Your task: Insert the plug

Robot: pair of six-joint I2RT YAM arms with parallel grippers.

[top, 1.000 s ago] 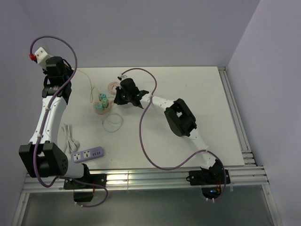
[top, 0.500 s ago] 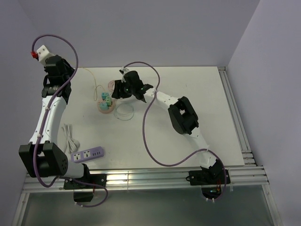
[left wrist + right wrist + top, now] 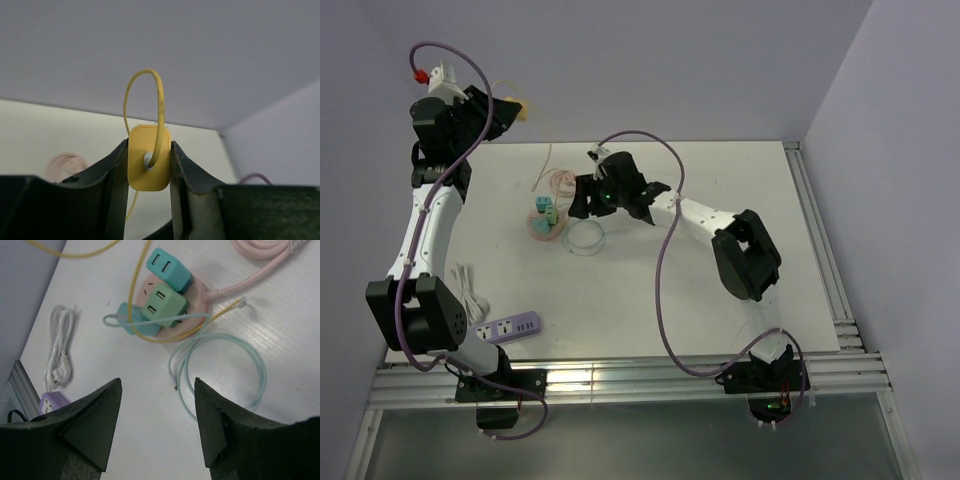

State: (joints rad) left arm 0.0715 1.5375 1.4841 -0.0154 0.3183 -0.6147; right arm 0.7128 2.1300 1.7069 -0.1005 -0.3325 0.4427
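Note:
My left gripper (image 3: 148, 145) is shut on a yellow plug (image 3: 142, 172), whose yellow cable (image 3: 160, 100) loops up from its face. In the top view it (image 3: 510, 108) is held high at the back left, near the wall, with the plug (image 3: 523, 110) at its tip. The right gripper (image 3: 158, 382) stands open and empty over the table, just short of a round pink socket hub (image 3: 199, 290) that carries a teal cube (image 3: 169, 269), a green cube (image 3: 163, 302) and a teal plug (image 3: 131, 316). From above, the right gripper (image 3: 583, 203) hangs right of the hub (image 3: 542, 228).
A coiled pale teal cable (image 3: 260, 370) lies beside the hub, also seen from above (image 3: 585, 238). A pink cable (image 3: 260, 260) runs off the hub. A purple power strip (image 3: 508, 328) and a bundled white cable (image 3: 468, 290) lie at the front left.
The left arm has lifted the yellow plug up and back toward the wall. The right gripper has opened and shifted slightly right; the teal coil now lies farther right and back.

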